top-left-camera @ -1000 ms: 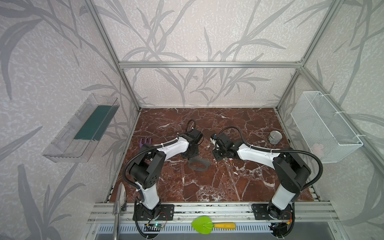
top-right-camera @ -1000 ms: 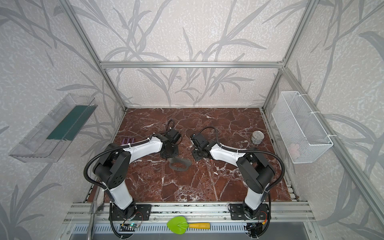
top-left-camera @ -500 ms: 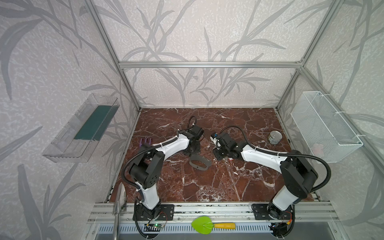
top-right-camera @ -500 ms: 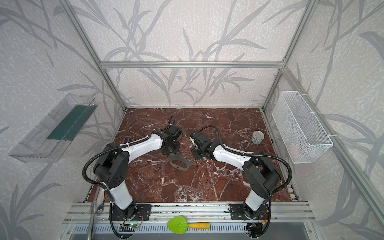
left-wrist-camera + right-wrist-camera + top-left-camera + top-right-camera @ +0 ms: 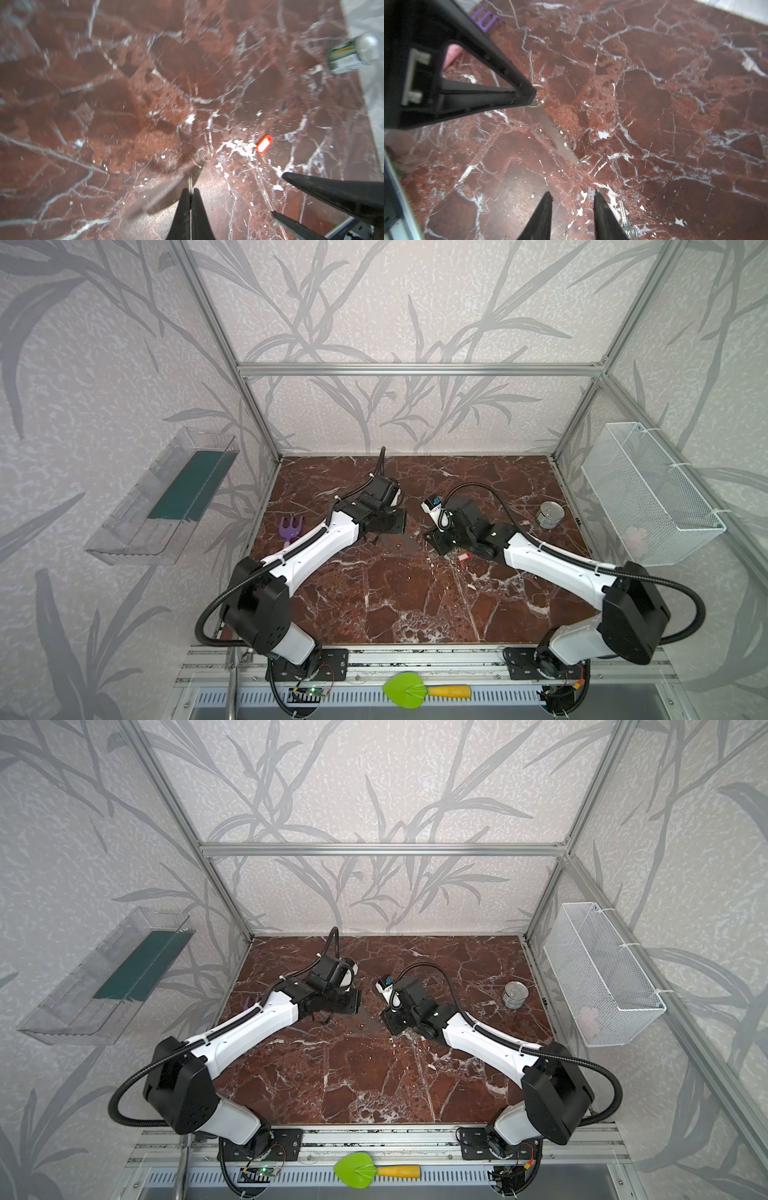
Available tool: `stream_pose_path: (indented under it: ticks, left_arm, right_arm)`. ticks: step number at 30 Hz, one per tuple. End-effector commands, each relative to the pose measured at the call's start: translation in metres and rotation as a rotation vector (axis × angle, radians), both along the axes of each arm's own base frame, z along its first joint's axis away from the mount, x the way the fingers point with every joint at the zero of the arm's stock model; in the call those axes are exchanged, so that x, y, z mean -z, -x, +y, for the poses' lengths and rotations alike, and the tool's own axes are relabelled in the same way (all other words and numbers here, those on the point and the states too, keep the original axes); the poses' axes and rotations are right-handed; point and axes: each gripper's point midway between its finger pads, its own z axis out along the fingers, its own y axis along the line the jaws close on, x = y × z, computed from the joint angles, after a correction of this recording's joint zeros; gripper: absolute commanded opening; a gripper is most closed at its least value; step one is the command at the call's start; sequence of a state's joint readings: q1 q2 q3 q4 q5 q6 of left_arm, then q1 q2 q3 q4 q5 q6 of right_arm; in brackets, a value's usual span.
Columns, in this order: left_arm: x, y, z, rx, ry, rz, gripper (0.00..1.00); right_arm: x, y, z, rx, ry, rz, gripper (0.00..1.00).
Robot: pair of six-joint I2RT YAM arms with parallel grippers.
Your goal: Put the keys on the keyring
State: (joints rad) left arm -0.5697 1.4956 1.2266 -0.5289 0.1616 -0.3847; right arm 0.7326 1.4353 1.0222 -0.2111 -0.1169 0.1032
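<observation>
Fingers of the left gripper (image 5: 190, 195) are pressed together on one end of the keyring (image 5: 550, 126), pinching its thin edge. From that pinch the keyring runs rightward and a little nearer, towards the right gripper (image 5: 572, 199), so its long axis lies between the two arms. It is a flat, pale-grey strip seen nearly edge-on and blurred, with three thin wire loops along one edge. In both top views it shows only as a grey smear, so whether it touches the table (image 5: 415, 614) cannot be told.

The right gripper's fingers (image 5: 602, 212) stand apart with nothing between them, their tips short of the keyring's free end. The keys (image 5: 625, 216) lie flat on the table just outside one of those fingers, well apart from the left gripper. The small silver key points its blade left, towards the keyring. Its red plastic tag (image 5: 463, 557) with a white label lies to the right, just near of the right wrist.

The table is glossy red-brown stone veined with white. At the right stands a tin can (image 5: 549, 515), and at the left lies a purple toy rake (image 5: 289, 529).
</observation>
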Motion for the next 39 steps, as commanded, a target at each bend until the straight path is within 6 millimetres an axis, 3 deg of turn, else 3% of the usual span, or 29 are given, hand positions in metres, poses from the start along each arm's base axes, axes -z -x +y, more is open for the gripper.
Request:
stream_pose_path:
  ticks: [1,6,11,14,21,29,39]
  left_arm:
    - [-0.055,0.002,-0.016,0.154,0.088,-0.209,0.00]
    - [-0.112,0.024,-0.033,0.337,0.217,-0.403,0.00]
    - [-0.141,0.048,-0.047,0.554,0.253,-0.542,0.00]
    - [-0.152,0.060,-0.052,0.650,0.272,-0.601,0.00]
    - [-0.174,0.087,-0.053,0.765,0.334,-0.750,0.00]
    - [-0.192,0.116,-0.058,0.891,0.441,-0.716,0.00]
    - [-0.213,0.131,-0.057,0.934,0.513,-0.752,0.00]
  right_arm:
    - [-0.053,0.007,0.002,-0.060,-0.081,-0.103,0.36]
    - [-0.110,0.025,-0.002,-0.137,-0.162,-0.197,0.39]
    - [-0.155,0.044,-0.003,-0.223,-0.219,-0.279,0.39]
    - [-0.171,0.057,-0.004,-0.278,-0.246,-0.319,0.38]
    - [-0.177,0.075,-0.015,-0.323,-0.256,-0.361,0.36]
    - [-0.189,0.088,-0.023,-0.405,-0.340,-0.350,0.29]
    - [-0.199,0.104,-0.021,-0.519,-0.419,-0.308,0.29]
